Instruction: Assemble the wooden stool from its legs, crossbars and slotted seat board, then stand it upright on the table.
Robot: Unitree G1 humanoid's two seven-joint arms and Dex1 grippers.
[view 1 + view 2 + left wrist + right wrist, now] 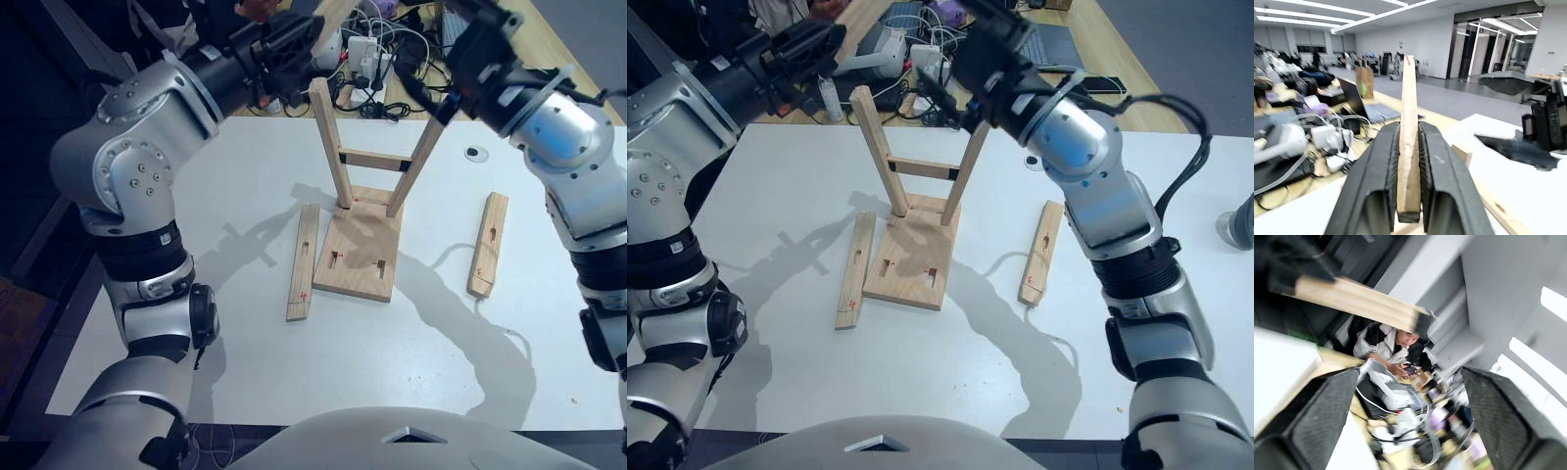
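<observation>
The slotted seat board [361, 257] lies flat on the white table [245, 372]. Two legs [330, 142] [415, 162] stand in it, joined by a crossbar [374, 160]. One loose slotted bar [304, 262] lies left of the board, another [488, 245] to its right. My left gripper [299, 37] is raised above the far edge of the table, shut on a wooden bar [1409, 142] that sticks up past its fingers. My right gripper [955, 93] hovers open by the top of the right leg, with nothing between its fingers [1322, 423].
Cables, chargers and small devices [367, 59] crowd the wooden desk behind the table's far edge. A small round ring [477, 154] lies on the table at the right. A grey object [1239, 227] stands at the right edge.
</observation>
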